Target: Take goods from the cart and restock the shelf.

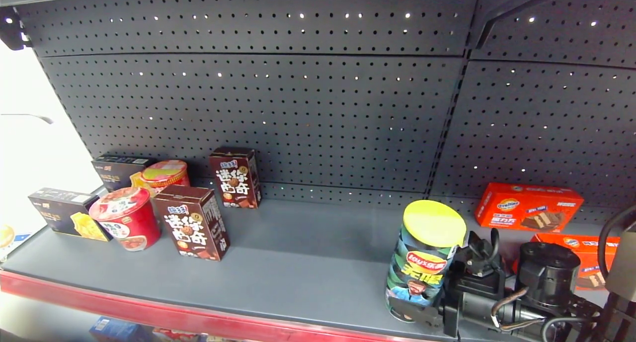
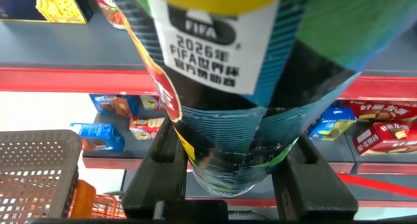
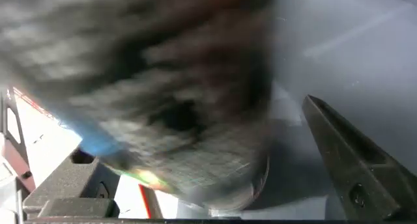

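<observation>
A chips can (image 1: 427, 262) with a yellow lid stands on the grey shelf (image 1: 308, 272), right of centre and leaning slightly. My right gripper (image 1: 437, 290) reaches in from the right at the can's base, one finger in front and one behind. In the right wrist view the can (image 3: 163, 87) is a blur between the fingers, and a gap separates it from the finger (image 3: 352, 165), so this gripper is open. My left gripper (image 2: 228, 165) is shut on the base of a second chips can (image 2: 247, 87), held in front of the shelf's red edge (image 2: 58, 81).
Two brown cookie boxes (image 1: 196, 222), two red cups (image 1: 126, 217) and black boxes (image 1: 67, 213) stand at the shelf's left. Orange boxes (image 1: 526, 205) lie at the right. The shelf's middle is bare. The cart basket (image 2: 32, 172) and stocked lower shelves (image 2: 98, 136) sit below.
</observation>
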Available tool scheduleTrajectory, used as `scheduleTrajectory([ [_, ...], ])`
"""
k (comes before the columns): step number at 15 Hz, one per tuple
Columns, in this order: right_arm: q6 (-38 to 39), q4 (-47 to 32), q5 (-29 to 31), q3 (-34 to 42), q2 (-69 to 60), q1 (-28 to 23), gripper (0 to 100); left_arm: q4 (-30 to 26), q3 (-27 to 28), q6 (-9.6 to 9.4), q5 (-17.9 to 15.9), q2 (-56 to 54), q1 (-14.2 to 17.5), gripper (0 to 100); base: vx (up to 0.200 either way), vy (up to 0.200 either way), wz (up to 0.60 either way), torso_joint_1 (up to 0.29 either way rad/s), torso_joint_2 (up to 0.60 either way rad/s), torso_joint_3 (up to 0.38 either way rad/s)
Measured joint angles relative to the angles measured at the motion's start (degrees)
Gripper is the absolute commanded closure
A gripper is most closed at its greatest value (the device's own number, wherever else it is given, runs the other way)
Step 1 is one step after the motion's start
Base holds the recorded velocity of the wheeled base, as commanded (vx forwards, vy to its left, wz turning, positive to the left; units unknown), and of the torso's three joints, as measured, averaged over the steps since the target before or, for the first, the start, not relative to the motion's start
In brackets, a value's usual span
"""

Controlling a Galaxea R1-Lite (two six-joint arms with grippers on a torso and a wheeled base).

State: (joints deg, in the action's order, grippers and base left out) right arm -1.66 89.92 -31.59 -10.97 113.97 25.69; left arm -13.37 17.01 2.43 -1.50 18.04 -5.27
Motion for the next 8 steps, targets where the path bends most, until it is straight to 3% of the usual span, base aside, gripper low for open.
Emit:
scheduleTrajectory([
  [8, -2.69, 0.00, 0.11, 5.79, -4.41, -3.73, 0, -0.23, -0.12, -0.07, 0.11, -1.51, -0.02, 100, 0.000, 0.000, 0.00, 0.000, 0.00, 0.000],
])
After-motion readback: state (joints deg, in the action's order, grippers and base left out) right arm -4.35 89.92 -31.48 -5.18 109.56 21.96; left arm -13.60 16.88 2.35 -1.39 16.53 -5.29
